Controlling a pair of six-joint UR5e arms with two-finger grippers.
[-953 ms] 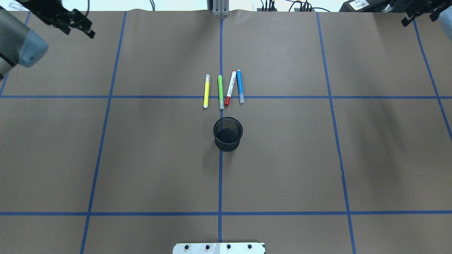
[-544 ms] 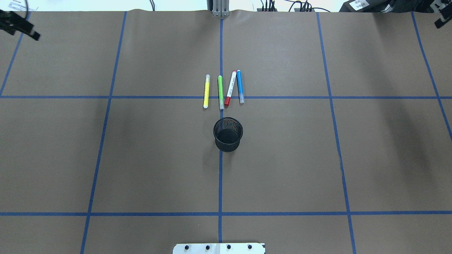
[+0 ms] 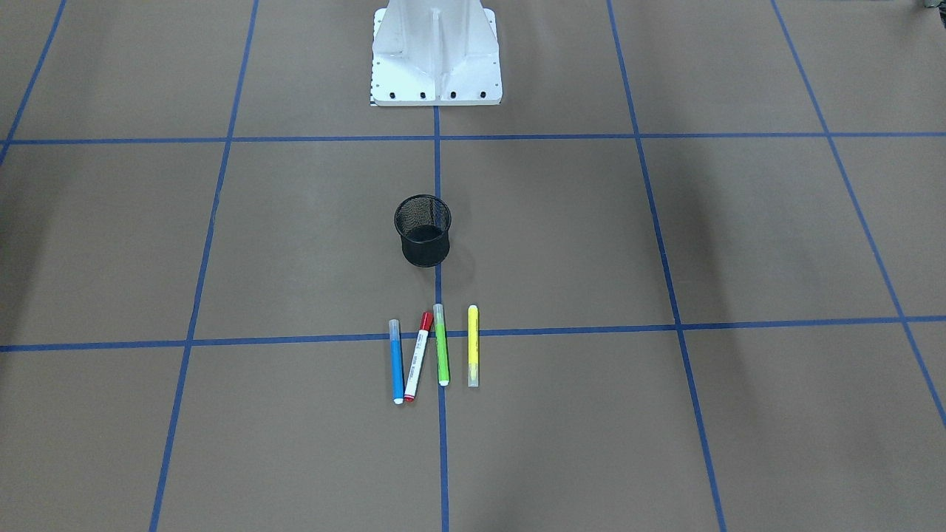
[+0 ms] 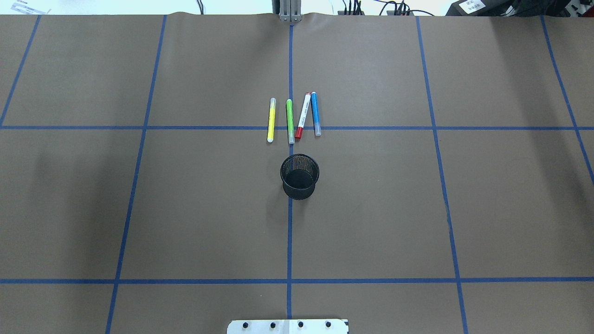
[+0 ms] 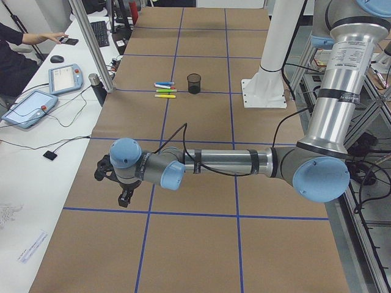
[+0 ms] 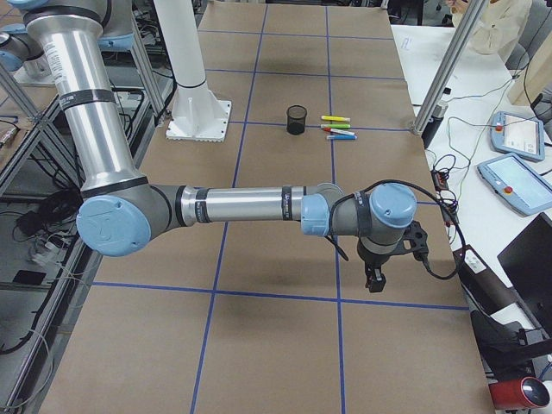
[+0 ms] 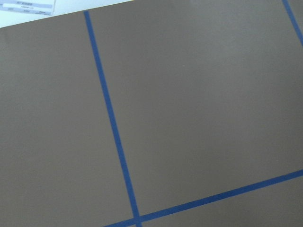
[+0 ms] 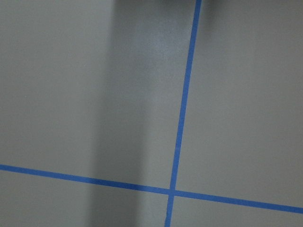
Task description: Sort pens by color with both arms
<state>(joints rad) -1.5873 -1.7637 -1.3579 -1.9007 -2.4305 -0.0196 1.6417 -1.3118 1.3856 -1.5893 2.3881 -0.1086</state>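
Observation:
Four pens lie side by side on the brown table just beyond the cup: a yellow pen (image 4: 271, 119), a green pen (image 4: 290, 120), a white pen with a red cap (image 4: 302, 116) and a blue pen (image 4: 315, 113). The front-facing view shows them mirrored, blue pen (image 3: 396, 360) leftmost and yellow pen (image 3: 473, 346) rightmost. Both arms are stretched far out to the table ends. The left gripper (image 5: 112, 185) hangs high over bare table, and so does the right gripper (image 6: 388, 267). They show only in the side views, so I cannot tell whether they are open or shut.
A black mesh cup (image 4: 300, 176) stands upright at the table's middle, nearer the robot than the pens. The white pedestal (image 3: 436, 55) rises at the robot's side. Blue tape lines grid the table. A person's hand and tablets (image 5: 27, 108) are on the side desk.
Both grippers, seen at the overhead view's far corners a second ago, have moved outward and left that view. The pens and cup have not moved.

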